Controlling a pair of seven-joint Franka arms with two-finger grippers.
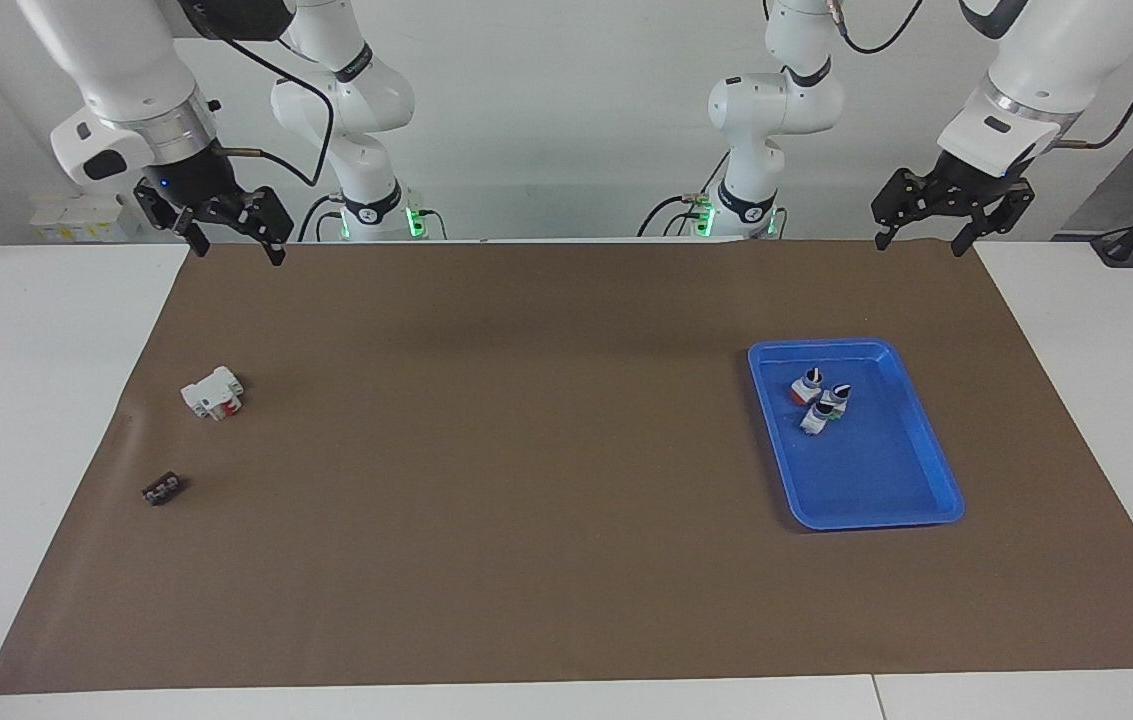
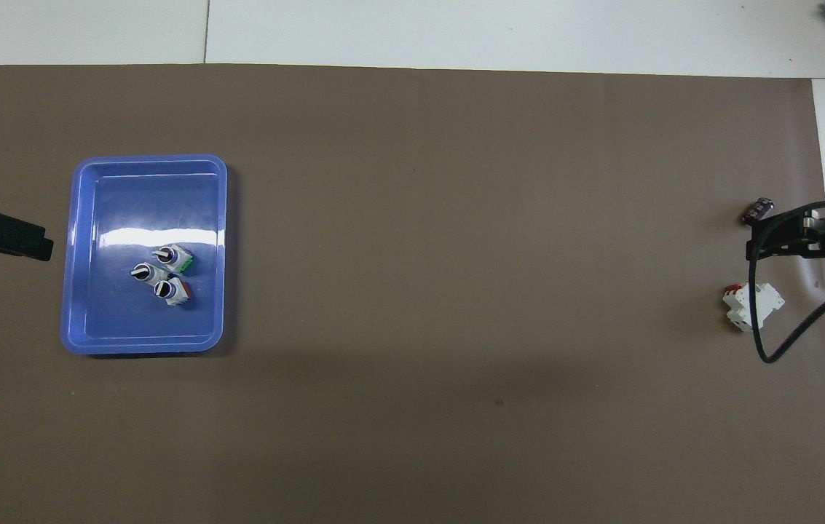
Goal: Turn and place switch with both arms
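Brown matting covers my bench. Both the left end effector and the right end effector hang open high over the bench's left and right ends. The switch lies in the blue tray toward the left arm's end; it looks light, rigid and slick, so I'd pinch its body.

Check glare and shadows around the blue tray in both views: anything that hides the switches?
Overhead view: a white glare band crosses the blue tray floor just farther from the robots than the green-based switch; all three switches stay readable. Facing view: no glare on the tray, only a thin shadow along its edge; the switch is clear.
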